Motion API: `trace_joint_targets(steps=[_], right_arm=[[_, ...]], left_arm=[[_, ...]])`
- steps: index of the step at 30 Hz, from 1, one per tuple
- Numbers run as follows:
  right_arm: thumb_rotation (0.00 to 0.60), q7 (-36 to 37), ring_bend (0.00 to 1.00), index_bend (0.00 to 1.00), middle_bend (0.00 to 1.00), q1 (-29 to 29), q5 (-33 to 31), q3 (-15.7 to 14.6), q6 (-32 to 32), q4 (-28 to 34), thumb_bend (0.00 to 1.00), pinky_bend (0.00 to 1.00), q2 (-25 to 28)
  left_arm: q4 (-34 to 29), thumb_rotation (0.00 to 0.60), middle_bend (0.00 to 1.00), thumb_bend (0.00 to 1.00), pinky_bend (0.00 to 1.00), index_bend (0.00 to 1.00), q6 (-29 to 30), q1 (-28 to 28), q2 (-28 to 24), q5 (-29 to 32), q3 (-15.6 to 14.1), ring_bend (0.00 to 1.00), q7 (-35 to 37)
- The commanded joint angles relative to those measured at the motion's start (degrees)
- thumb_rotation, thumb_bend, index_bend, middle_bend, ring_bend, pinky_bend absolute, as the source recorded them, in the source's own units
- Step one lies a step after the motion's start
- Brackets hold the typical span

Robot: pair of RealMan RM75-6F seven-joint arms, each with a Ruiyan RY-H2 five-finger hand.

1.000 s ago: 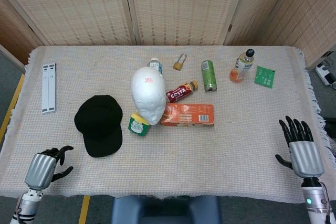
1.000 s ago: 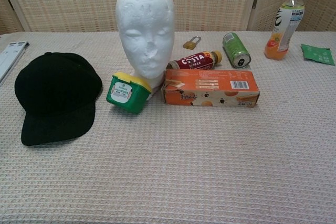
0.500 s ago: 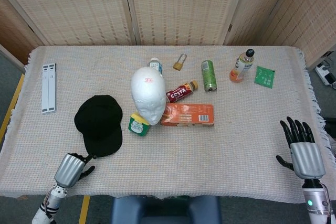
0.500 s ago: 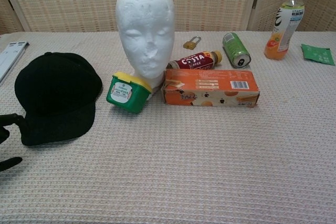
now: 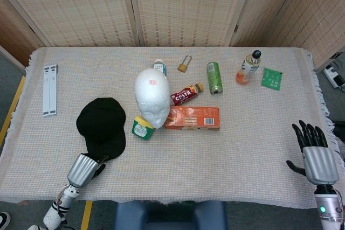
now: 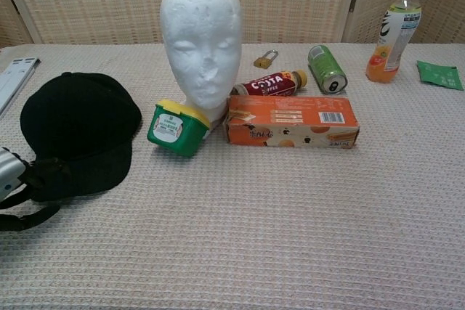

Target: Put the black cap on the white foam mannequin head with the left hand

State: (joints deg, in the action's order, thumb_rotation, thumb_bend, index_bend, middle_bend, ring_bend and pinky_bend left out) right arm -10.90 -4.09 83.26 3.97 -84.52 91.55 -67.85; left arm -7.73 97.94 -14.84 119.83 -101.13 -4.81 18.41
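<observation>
Now the left hand [image 5: 86,168] has its fingers [image 6: 43,172] at the cap [image 5: 101,126] brim; whether they grip it is unclear. Right hand [image 5: 318,157] spread, empty.

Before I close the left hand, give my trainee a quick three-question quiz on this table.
1. True or false: the black cap already sits on the foam head.
2. Which hand is at the cap's brim: A) left hand, B) right hand?
3. Fill in: the green tub with the yellow lid leans against the ____.

Key: 1 false, the cap lies flat on the table. 2 A; its fingers reach the brim, though a grip can't be confirmed. 3 foam head.
</observation>
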Motion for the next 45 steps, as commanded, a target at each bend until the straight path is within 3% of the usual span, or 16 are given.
trace_joint_targets(steps=[1,5,18,24,28,32,45], right_arm=[[0.600,0.39,0.00,0.00,0.00,0.03,-0.17,0.03,0.19,0.33,0.08,0.00,0.35],[0.600,0.78,0.00,0.00,0.00,0.07,-0.28,-0.05,0.43,0.89,0.08,0.00,0.86],[0.600,1.26,0.00,0.00,0.00,-0.07,-0.15,-0.69,1.62,2.21,0.08,0.00,2.07],[0.600,1.08,0.00,0.00,0.00,-0.12,-0.11,-0.86,1.87,2.44,0.08,0.00,2.18],[0.600,1.05,0.00,0.00,0.00,-0.22,-0.01,-0.97,2.11,2.49,0.08,0.00,2.25],[0.600,1.07,0.00,0.00,0.00,-0.35,0.13,-1.12,2.42,2.51,0.08,0.00,2.33],[0.600,0.60,0.00,0.00,0.00,-0.79,-0.51,-1.31,3.76,2.57,0.08,0.00,2.54]], left_arm=[[0.41,0.600,1.00,0.34,1.00,0.40,-1.42,-0.23,0.46,0.40,-0.38,1.00,-0.73],[0.76,0.600,1.00,0.34,1.00,0.30,-2.97,-0.41,0.94,0.91,-0.61,1.00,-1.46],[1.83,0.600,1.00,0.35,1.00,0.31,-6.71,-2.49,1.14,3.40,0.12,1.00,-3.27],[1.82,0.600,1.00,0.37,1.00,0.40,-7.09,-3.16,0.96,4.58,0.70,1.00,-3.21],[1.54,0.600,1.00,0.43,1.00,0.56,-6.34,-3.67,0.97,5.76,1.59,1.00,-2.50],[1.32,0.600,1.00,0.45,1.00,0.66,-5.39,-4.39,0.96,6.87,2.51,1.00,-1.75],[-0.21,0.600,1.00,0.49,1.00,0.69,2.81,-10.59,-1.33,12.49,8.67,1.00,1.80]])
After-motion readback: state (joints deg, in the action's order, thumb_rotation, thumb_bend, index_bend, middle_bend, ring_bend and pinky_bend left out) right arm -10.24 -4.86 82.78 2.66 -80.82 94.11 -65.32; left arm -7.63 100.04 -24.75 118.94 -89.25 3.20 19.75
